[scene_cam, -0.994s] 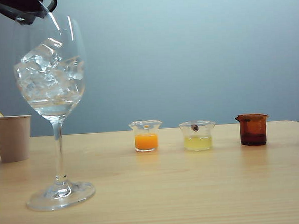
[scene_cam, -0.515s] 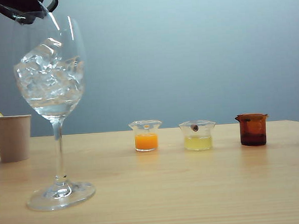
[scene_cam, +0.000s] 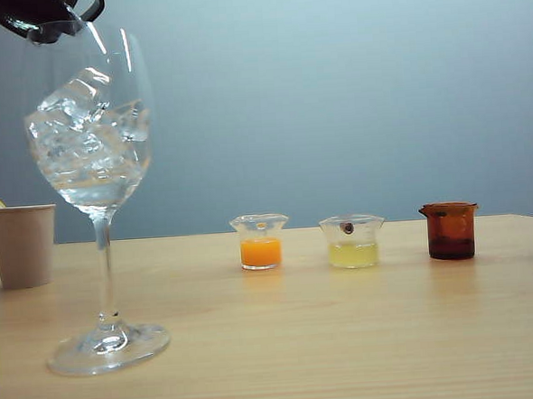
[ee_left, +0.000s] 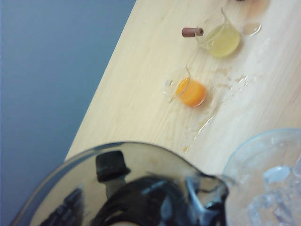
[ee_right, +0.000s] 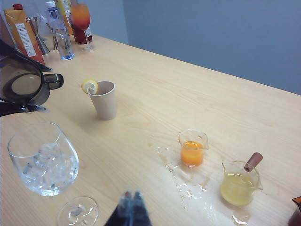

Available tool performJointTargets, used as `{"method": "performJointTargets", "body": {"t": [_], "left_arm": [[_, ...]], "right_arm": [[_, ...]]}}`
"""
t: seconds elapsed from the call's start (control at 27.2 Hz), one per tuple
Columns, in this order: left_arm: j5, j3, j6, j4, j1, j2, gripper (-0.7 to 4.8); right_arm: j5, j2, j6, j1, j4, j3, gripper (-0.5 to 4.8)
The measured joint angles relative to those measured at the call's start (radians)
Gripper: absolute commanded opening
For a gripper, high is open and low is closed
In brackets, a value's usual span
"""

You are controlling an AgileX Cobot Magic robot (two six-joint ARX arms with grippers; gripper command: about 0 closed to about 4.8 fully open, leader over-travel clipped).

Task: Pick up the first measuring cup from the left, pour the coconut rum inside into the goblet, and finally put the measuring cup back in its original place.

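my left hand grips measuring cup tipped over goblet; right hand closed, high over bench

The left claw is raised and grips something, while the right claw is raised too, fingertips together.

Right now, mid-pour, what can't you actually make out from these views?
- Left gripper: the grey measuring cup covers its fingertips; the exterior view cuts it at the top edge.
- Rum stream: not visible in any view; the cup looks empty from the left wrist.
- Right gripper: only blurred tips, together, high over the table.
- Brown cup: too dark to see its level.
- Goblet: liquid level blurred by ice.
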Motion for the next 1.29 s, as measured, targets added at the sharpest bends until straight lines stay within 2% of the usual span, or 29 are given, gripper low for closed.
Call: {"method": "performJointTargets", "body": {"t": [0.29, 1.29], "left_arm": [[0.000, 0.000, 0.079, 0.000, 0.000, 0.000, 0.11], [0.000, 0.000, 0.212, 0.000, 0.000, 0.000, 0.11]], "right_arm": [[0.000, 0.000, 0.000, 0.000, 0.000, 0.000, -0.03], [0.000, 0.000, 0.000, 0.000, 0.000, 0.000, -0.03]]}}
